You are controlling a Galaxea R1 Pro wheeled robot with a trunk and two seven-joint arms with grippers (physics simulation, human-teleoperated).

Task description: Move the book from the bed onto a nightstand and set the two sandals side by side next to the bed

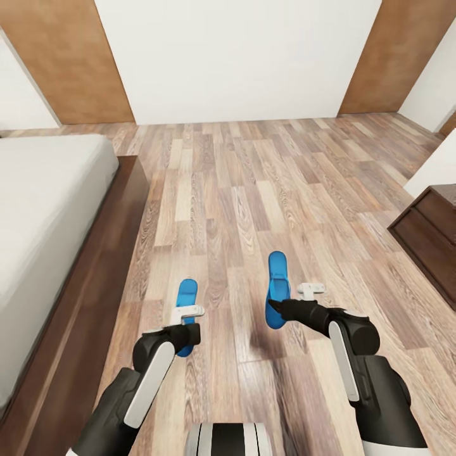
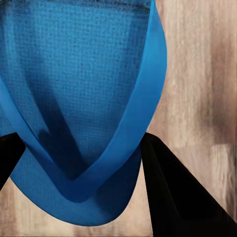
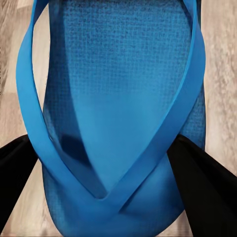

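Two bright blue sandals are over the wood-plank floor beside the bed. The left sandal runs under my left gripper; in the left wrist view its toe end sits between the black fingers, which press its edges. My right gripper is shut across the near end of the right sandal, and that sandal's straps fill the gap between the dark fingers. The book is out of view.
The bed's low dark-brown frame runs along the left. A dark-brown drawer cabinet stands at the right edge. Open plank floor stretches ahead to the white wall and brown panels.
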